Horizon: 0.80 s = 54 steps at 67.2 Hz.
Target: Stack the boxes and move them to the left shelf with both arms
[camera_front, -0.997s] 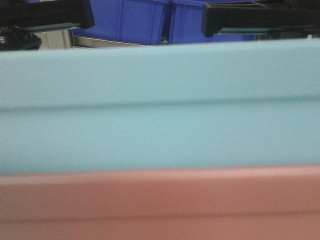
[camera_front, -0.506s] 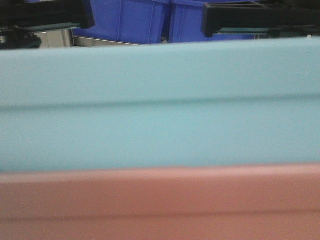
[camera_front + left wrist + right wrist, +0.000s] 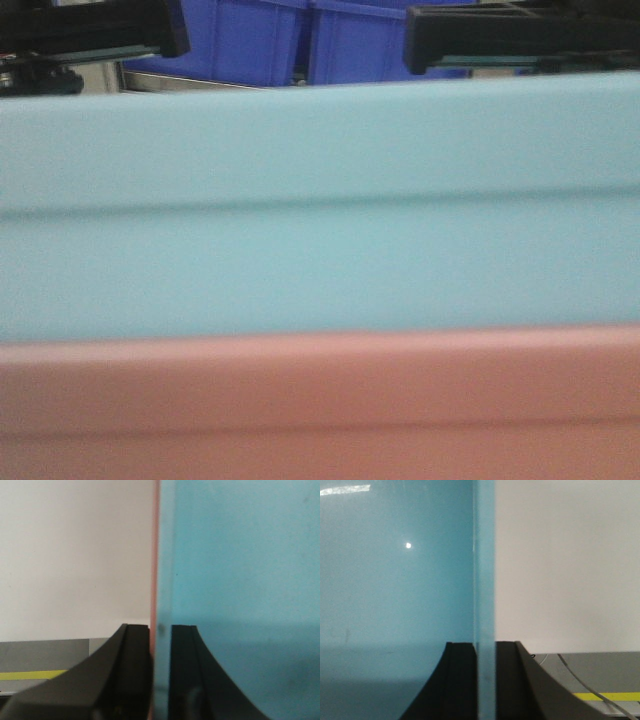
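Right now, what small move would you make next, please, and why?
Probably carry both tubs level toward the left, grips unchanged: the left gripper and right gripper each pinch a wall of the blue tub, which sits in the pink tub.

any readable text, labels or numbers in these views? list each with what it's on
None: no readable text in any view.
light blue tub: plain wall, no label.
pink tub: plain, no label.
dark blue bins: no print shows; the view is blurred.
yellow floor stripe: plain marking, no characters.
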Available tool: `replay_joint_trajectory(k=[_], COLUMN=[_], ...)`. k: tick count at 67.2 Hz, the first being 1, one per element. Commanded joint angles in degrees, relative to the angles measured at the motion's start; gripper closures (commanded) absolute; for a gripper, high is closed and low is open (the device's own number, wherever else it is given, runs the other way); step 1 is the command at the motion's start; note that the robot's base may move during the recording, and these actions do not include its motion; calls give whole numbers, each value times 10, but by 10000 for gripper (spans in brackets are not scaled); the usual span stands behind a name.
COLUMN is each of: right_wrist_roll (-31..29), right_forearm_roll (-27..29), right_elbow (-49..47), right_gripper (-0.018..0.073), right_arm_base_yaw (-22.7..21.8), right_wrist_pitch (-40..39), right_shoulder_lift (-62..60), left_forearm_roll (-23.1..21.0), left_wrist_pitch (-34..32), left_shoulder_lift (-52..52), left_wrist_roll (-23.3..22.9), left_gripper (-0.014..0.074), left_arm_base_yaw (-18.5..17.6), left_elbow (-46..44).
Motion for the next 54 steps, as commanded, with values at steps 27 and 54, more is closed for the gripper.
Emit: replay_joint_trajectory(k=[27, 54], right_wrist_roll=[-1, -1], right_forearm_roll=[-28, -28], right_elbow=[-15, -15], right_gripper=[503, 503], right_arm_base_yaw=[-1, -1], right_wrist_pitch=[10, 10], right_shoulder_lift=[-23, -23], left_forearm_roll=[-15, -16], left_wrist_pitch=[71, 71], left_shoulder_lift=[-24, -24], left_wrist_roll=[-6, -6], left_gripper=[599, 599], left_arm_base_yaw=[-4, -4], left_elbow=[-15, -15])
